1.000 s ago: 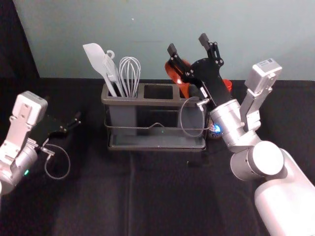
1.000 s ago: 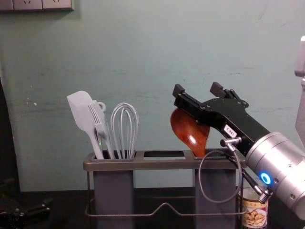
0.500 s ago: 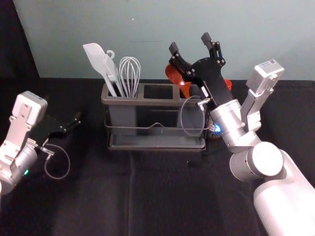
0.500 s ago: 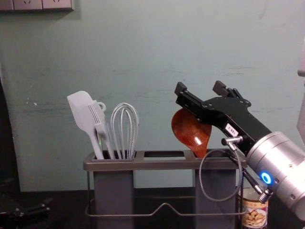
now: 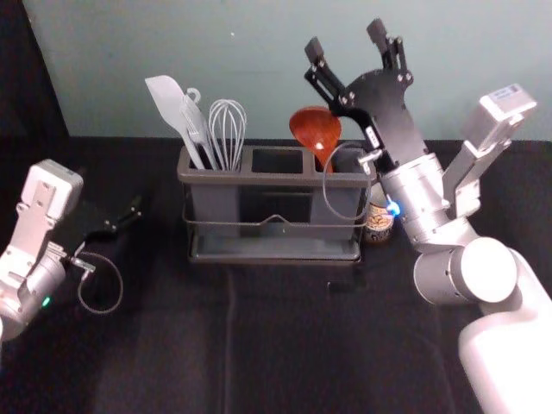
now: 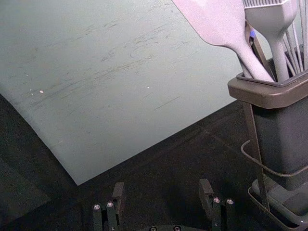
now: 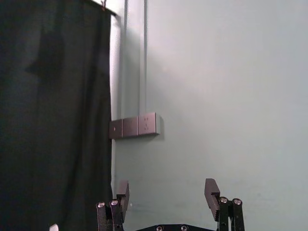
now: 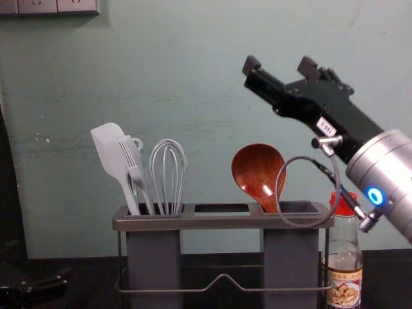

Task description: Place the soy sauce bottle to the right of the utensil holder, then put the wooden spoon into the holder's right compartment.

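The wooden spoon [image 8: 257, 168] leans in the right compartment [image 8: 291, 257] of the utensil holder [image 8: 193, 222], bowl up, and the soy sauce bottle [image 8: 344, 257] stands upright just beside the holder, to its right. From where I stand, both jobs look done; the danger now is in clearing the arm away.

The right gripper [image 8: 279, 65] hangs above the holder with its jaws spread and nothing between them. What worries me is the looped cable [image 8: 277, 193] below it: in the chest view it crosses in front of the spoon and the holder's rim. A sideways pull could hook the spoon's bowl and flip it out. Dropping the wrist could knock the bottle's red cap and topple it onto the desk [image 5: 285, 328]. Lifting first seems safest.

The left gripper [image 6: 162, 185] idles on the holder's left, jaws parted and empty.
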Motion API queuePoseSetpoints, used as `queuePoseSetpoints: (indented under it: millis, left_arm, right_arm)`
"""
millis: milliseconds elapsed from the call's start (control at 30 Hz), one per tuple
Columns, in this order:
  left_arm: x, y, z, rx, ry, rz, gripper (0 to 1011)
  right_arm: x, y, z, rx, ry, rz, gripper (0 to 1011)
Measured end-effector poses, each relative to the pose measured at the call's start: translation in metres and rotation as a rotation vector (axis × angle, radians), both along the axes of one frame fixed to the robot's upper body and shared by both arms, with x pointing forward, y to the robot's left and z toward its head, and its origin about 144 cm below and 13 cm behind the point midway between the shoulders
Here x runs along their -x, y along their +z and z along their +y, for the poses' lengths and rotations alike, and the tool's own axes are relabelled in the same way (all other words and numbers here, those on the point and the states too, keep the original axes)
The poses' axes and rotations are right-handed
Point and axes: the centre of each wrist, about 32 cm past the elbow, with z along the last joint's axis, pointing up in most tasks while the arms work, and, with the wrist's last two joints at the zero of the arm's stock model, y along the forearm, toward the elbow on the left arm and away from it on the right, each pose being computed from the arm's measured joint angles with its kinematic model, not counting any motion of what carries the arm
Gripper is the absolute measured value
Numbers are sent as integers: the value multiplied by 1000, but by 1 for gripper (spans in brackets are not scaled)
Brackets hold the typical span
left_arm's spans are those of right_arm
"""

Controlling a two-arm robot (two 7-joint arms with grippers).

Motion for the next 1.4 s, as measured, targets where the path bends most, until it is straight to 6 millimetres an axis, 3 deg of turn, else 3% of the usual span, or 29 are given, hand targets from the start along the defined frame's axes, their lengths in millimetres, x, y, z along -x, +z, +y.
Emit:
queuePoseSetpoints:
  millis: [367, 600, 733, 1067, 1400]
  left_arm:
    - [0, 0, 0, 0, 0, 0, 1000]
    - [0, 0, 0, 0, 0, 0, 1000]
    - [0, 0, 0, 0, 0, 0, 1000]
    - [0, 0, 0, 0, 0, 0, 1000]
    - [0, 0, 0, 0, 0, 0, 1000]
  right_arm:
    - [27, 10, -18, 11, -50, -55, 1002]
    - [32, 12, -61, 11, -177, -79, 1002]
    - [31, 9, -75, 12, -212, -71, 1002]
    - [31, -10, -108, 165, -370, 45, 1003]
    - [38, -36, -125, 355, -452, 248, 1002]
